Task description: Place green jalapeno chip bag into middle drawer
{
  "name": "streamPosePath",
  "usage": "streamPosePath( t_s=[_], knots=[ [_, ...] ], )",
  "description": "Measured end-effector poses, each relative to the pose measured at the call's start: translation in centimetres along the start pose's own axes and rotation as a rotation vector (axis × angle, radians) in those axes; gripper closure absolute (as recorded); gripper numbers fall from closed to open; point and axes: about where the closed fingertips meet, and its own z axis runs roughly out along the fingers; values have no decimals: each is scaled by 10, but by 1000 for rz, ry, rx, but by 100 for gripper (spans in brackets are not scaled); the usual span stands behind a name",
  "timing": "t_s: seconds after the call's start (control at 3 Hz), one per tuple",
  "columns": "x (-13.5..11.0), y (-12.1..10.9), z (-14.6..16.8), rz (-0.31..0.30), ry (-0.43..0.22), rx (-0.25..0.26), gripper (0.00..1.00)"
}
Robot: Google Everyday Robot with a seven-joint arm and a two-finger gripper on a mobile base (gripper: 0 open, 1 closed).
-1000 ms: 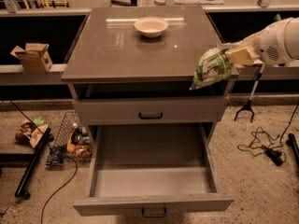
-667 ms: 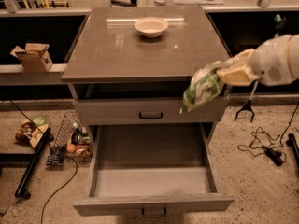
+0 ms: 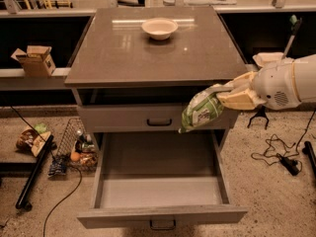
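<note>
So the gripper (image 3: 228, 95) comes in from the right side, just below the tabletop's (image 3: 158, 58) front edge and close to its front right corner; its tan fingers (image 3: 240, 98) are clamped on the upper end of the green jalapeno chip bag (image 3: 201, 110). The bag hangs off them at a slant, lower end drooping left; it's up in the air, not resting on anything I can see. It sits in front of the right end of the shallow drawer front (image 3: 128, 118), a bit right of that one's black handle (image 3: 159, 122).

The middle drawer (image 3: 160, 215) is pulled way out toward the camera, below the tabletop's front edge; grey floor showing, dark loop handle at the bottom of its front. The bag is above the drawer's back right area, well clear of the floor; so not in there yet.

Up top, a white bowl (image 3: 159, 28) sits near the back edge, roughly centred between the left and right edges. Off the left edge there's a cardboard box (image 3: 34, 60) on a shelf and a wire basket (image 3: 74, 149) of stuff on the ground; cables (image 3: 279, 157) lie on the floor past the right edge.
</note>
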Motion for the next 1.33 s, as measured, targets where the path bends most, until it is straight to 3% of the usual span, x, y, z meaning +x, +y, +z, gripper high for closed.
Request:
streamPosePath(
  t_s=[0.33, 0.67, 1.0, 1.33],
  knots=[
    [23, 18, 36, 31, -11, -109, 100],
    [66, 56, 96, 70, -26, -282, 100],
    [121, 86, 148, 160, -10, -403, 100],
    [170, 99, 188, 256, 16, -450, 100]
  ],
)
